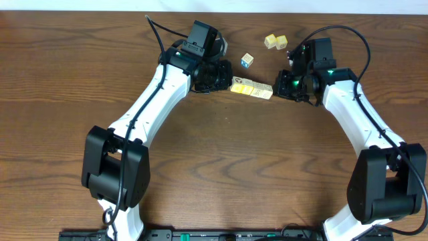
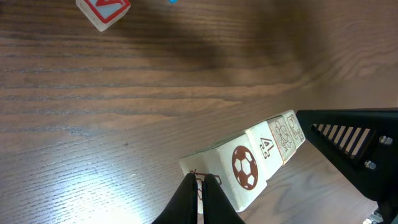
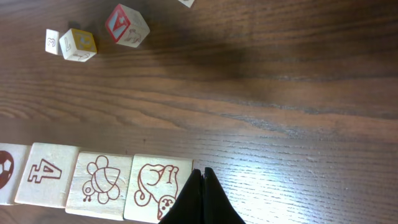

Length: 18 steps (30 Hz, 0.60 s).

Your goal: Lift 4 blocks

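Four cream blocks point(image 1: 251, 88) lie end to end in one row between my two grippers. In the left wrist view the row point(image 2: 261, 158) shows a brown football face, a 4 and two line drawings. The right wrist view shows the row point(image 3: 99, 180) with the 4, a turtle and an elephant-like figure. My left gripper point(image 2: 199, 178) is shut, its tips against the football end of the row. My right gripper point(image 3: 200, 172) is shut too, its tips touching the opposite end. Nothing sits between either pair of fingers. The row is off the table.
A blue-faced cube point(image 1: 247, 60) and two yellow cubes point(image 1: 275, 41) lie behind the row. The right wrist view shows a red-faced cube point(image 3: 127, 25) and a yellow cube point(image 3: 78, 43). A red-faced cube point(image 2: 102, 9) shows in the left wrist view.
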### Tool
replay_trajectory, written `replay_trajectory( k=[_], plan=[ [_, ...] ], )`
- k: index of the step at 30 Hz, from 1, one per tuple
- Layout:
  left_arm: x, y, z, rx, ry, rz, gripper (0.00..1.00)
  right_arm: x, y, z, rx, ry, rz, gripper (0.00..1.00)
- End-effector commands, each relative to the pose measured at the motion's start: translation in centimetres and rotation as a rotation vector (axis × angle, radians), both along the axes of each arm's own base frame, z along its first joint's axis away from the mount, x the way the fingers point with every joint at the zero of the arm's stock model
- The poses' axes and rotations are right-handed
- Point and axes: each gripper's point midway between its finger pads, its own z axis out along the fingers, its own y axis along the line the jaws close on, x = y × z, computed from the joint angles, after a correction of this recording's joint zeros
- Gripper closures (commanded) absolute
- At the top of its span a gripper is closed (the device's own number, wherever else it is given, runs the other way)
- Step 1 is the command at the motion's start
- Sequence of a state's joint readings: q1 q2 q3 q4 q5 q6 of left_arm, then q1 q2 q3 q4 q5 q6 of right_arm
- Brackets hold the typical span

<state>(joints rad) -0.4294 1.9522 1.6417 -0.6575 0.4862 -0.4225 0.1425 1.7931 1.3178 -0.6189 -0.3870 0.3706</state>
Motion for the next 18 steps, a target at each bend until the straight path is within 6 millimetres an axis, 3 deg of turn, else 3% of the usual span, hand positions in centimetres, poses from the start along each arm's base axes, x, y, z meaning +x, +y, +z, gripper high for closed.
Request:
replay_trajectory(
  k=[1,18],
  plan=[
    [-2.3,-3.9,-0.6,-0.077,0.065,-0.101,0.93,-1.3,5.0,2.5,0.199,-0.012,0.154,0.99],
    [-1.9,-4.2,-1.8,-0.076,0.079,-0.09,0.93,-1.2,5.0,2.5,0.199,-0.015,0.15,0.99]
  ],
)
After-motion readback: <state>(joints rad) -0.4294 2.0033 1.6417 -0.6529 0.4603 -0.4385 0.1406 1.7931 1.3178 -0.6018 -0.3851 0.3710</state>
